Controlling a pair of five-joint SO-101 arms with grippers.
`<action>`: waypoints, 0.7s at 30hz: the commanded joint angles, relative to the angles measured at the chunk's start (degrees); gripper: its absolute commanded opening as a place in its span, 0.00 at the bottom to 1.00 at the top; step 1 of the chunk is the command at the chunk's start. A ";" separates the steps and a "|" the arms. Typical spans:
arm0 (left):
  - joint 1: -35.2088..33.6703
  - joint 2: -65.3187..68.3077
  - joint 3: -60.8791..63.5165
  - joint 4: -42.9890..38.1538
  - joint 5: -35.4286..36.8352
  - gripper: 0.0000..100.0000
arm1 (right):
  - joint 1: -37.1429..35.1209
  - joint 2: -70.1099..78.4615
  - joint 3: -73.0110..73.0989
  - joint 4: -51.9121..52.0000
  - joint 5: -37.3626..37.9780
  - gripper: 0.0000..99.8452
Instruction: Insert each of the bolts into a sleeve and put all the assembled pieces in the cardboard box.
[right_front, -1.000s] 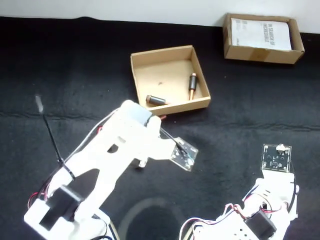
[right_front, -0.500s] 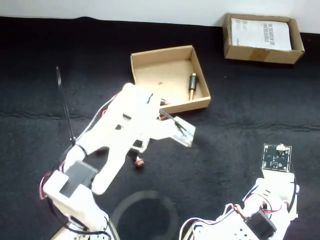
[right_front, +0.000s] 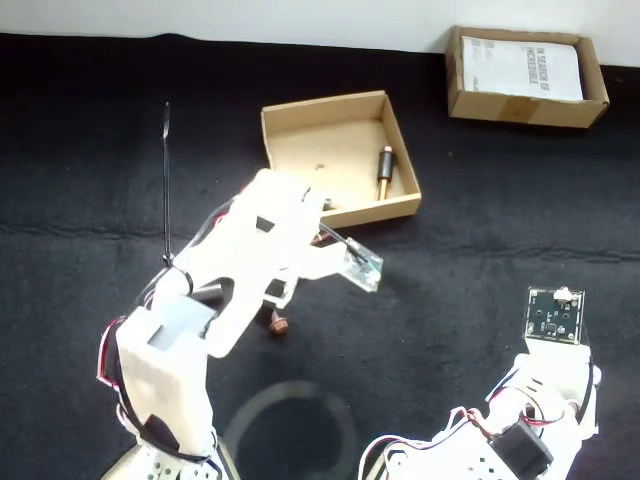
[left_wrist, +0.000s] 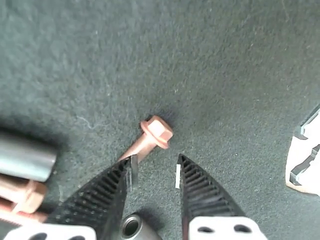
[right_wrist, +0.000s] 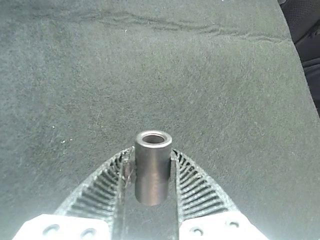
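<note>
**Left pincer** (left_wrist: 156, 160): released, with the fingers spread and nothing between them.
- A copper bolt (left_wrist: 155, 132) lies on the black worktop (left_wrist: 225, 60) just ahead of the fingertips. Its hex head points away from the pincer and its shank runs back beneath one finger (left_wrist: 107, 192).
- A loose sleeve (left_wrist: 22, 160), grey, lies on the outer side of that finger. The spare bolts (left_wrist: 22, 195), also copper, lie close against it.

**Right pincer** (right_wrist: 152, 152): clenched on the held sleeve (right_wrist: 152, 172).
- This grey sleeve sits lengthwise between the two fingers. Its open bore end projects slightly past the fingertips, above the worktop.

**Cardboard box** (right_front: 325, 103): stands on the worktop beyond the left pincer.
- Two assembled pieces lie inside, one near the box wall farthest from that pincer.
</note>
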 joint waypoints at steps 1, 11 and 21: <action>-0.40 0.84 -2.07 0.18 -8.26 0.14 | 0.13 -0.66 -0.13 -1.19 0.70 0.01; 0.13 5.05 -2.15 -3.52 -8.26 0.10 | 0.13 -0.66 -0.13 -1.19 2.55 0.01; 0.66 5.67 -5.67 -3.43 -8.35 0.10 | 0.13 -0.66 0.66 -1.19 2.99 0.01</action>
